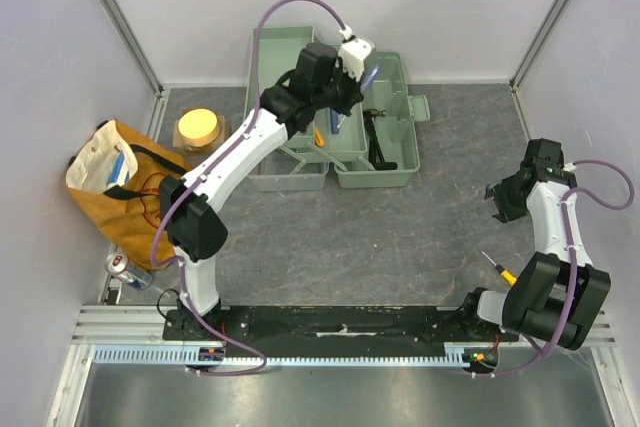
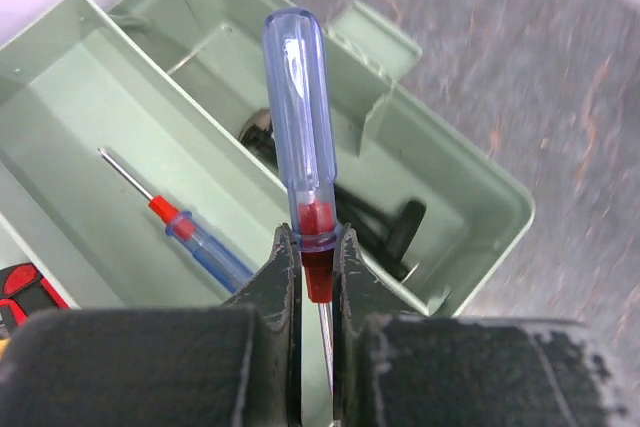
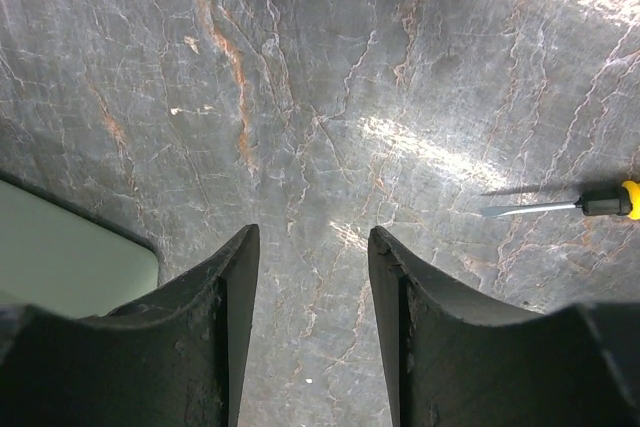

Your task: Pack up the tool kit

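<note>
The pale green toolbox point(image 1: 392, 162) stands open at the back of the table, its trays spread out. My left gripper point(image 2: 315, 247) is shut on a screwdriver with a clear blue handle point(image 2: 298, 117) and red collar, held above the toolbox tray point(image 2: 70, 137). It also shows in the top view point(image 1: 370, 77). A smaller blue and red screwdriver point(image 2: 185, 237) lies in that tray. Black tools point(image 2: 395, 232) lie in the deep box. My right gripper point(image 3: 312, 247) is open and empty above bare table at the right point(image 1: 500, 202). A yellow-handled screwdriver point(image 3: 575, 205) lies on the table near it point(image 1: 500, 269).
A yellow-orange cloth bag point(image 1: 115, 197) lies at the left edge. A round wooden disc point(image 1: 199, 125) sits on a box behind it. A small can point(image 1: 122, 265) lies near the left arm's base. White walls close in three sides.
</note>
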You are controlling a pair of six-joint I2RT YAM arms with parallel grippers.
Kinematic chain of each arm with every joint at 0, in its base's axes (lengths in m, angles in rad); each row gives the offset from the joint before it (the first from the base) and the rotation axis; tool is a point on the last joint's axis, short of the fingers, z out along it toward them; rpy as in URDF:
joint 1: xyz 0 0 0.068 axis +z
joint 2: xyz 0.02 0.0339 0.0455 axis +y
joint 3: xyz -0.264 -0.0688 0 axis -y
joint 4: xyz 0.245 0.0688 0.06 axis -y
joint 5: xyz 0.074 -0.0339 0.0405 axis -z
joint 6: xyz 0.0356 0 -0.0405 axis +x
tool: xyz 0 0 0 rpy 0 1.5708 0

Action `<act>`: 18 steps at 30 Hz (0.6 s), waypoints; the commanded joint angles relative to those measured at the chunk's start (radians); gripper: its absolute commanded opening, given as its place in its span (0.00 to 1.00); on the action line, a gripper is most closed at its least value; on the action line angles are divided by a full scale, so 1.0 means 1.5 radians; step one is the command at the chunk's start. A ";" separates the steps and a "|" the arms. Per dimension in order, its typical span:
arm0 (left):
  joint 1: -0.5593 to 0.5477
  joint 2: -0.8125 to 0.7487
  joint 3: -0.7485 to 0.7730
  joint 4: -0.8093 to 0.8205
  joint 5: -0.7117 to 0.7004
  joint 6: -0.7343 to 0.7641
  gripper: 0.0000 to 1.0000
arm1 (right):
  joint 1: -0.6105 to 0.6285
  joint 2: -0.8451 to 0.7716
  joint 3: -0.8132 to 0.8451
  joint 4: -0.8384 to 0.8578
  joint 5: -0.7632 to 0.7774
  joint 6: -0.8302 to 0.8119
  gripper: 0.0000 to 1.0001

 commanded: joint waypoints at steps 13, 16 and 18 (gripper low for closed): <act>0.052 0.130 0.116 -0.027 -0.118 -0.480 0.02 | -0.003 0.003 -0.026 0.011 -0.028 -0.002 0.52; 0.052 0.153 0.122 -0.045 -0.146 -0.490 0.02 | -0.003 0.003 -0.033 0.010 -0.034 -0.004 0.52; 0.052 0.160 0.114 -0.052 -0.162 -0.496 0.03 | -0.003 0.000 -0.036 0.008 -0.033 -0.006 0.53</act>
